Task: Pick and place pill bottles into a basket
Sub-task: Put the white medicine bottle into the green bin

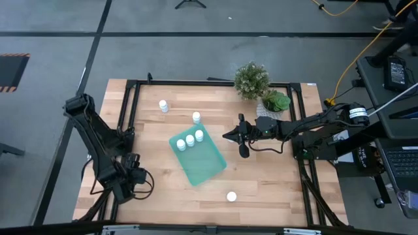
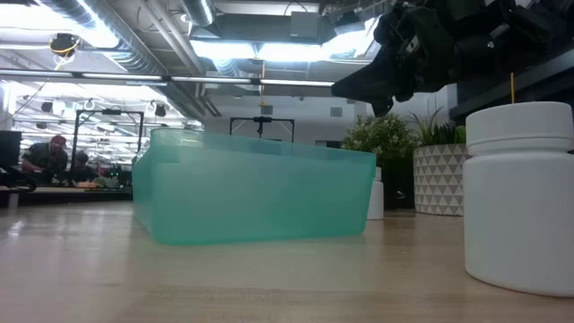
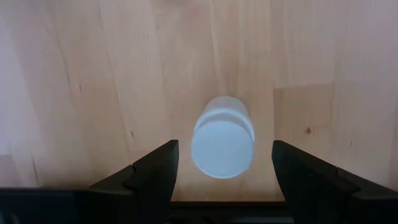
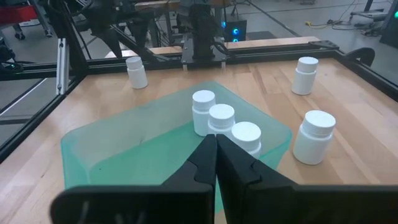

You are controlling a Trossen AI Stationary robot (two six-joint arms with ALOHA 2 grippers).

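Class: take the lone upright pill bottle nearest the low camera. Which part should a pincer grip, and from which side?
Descend from above and close across the round body of the pill bottle, just below its cap: it stands upright, with nothing close beside it.

The teal basket (image 1: 199, 158) lies flat and skewed on the table. Three white capped pill bottles (image 1: 190, 140) stand upright in a row inside its far end. One bottle (image 1: 196, 117) stands just beyond it; two others (image 1: 163, 106) (image 1: 231, 196) stand well apart.
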